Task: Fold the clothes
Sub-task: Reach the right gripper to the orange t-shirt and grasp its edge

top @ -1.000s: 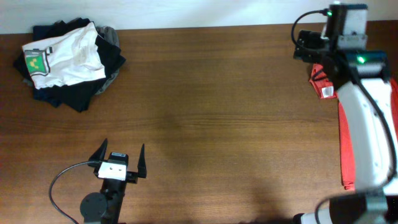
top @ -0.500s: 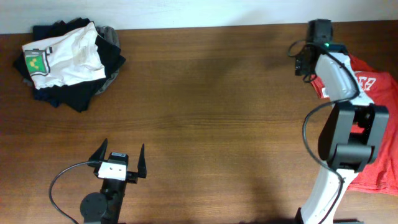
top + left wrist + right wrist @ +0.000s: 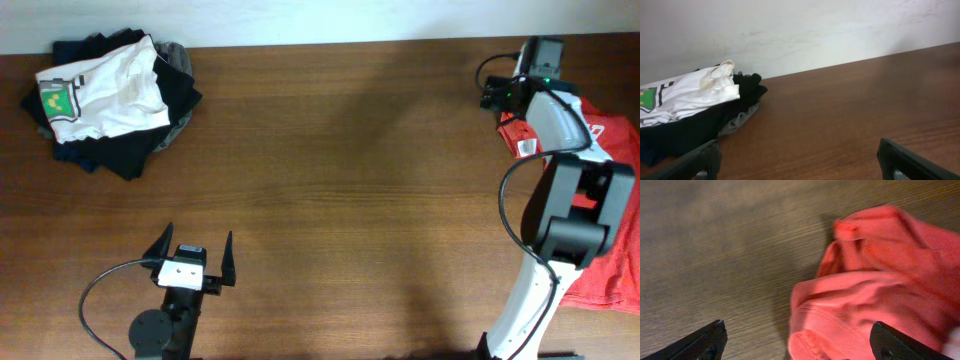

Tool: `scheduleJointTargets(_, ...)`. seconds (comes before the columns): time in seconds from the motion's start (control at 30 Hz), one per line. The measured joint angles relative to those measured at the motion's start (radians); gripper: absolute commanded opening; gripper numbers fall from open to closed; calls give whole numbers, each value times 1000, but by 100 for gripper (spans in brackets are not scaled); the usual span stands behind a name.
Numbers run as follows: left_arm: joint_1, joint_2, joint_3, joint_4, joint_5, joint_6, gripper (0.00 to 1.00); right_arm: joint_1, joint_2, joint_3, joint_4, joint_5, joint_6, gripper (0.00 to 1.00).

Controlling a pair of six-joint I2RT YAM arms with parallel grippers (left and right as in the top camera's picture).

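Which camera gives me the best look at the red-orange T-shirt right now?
Overhead: it shows the red-orange T-shirt spread out with its white tag, though the right arm hides its middle. Right wrist shows only a blurred, bunched part; left wrist shows none of it.

The left gripper was held up above the table, its two fingers spread wide with nothing between them. The right arm stretched far out, bent at the elbow and turned at the wrist. The right gripper hung with both fingertips wide apart, gripping nothing.
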Motion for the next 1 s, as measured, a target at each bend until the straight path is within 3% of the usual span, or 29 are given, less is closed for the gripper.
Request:
scheduleJointTargets(0.1,0,0,0,0,0,0,99,2,48,0,-2,-5,13,86)
scheduleJointTargets(0.2,0,0,0,0,0,0,99,2,69,0,-1,-6,22,54)
scheduleJointTargets(0.3,0,0,0,0,0,0,99,2,69,0,3,1,33,35)
scheduleJointTargets(0.37,0,0,0,0,0,0,99,2,69,0,1,13,26,18)
scheduleJointTargets(0.47,0,0,0,0,0,0,100,2,69,0,-5,22,32,4)
scheduleJointTargets(0.83,0,0,0,0,0,0,99,-4,63,6,-68,29,35,4)
scheduleJointTargets(1.0,0,0,0,0,0,0,99,-5,-43,35,-104,29,76,4)
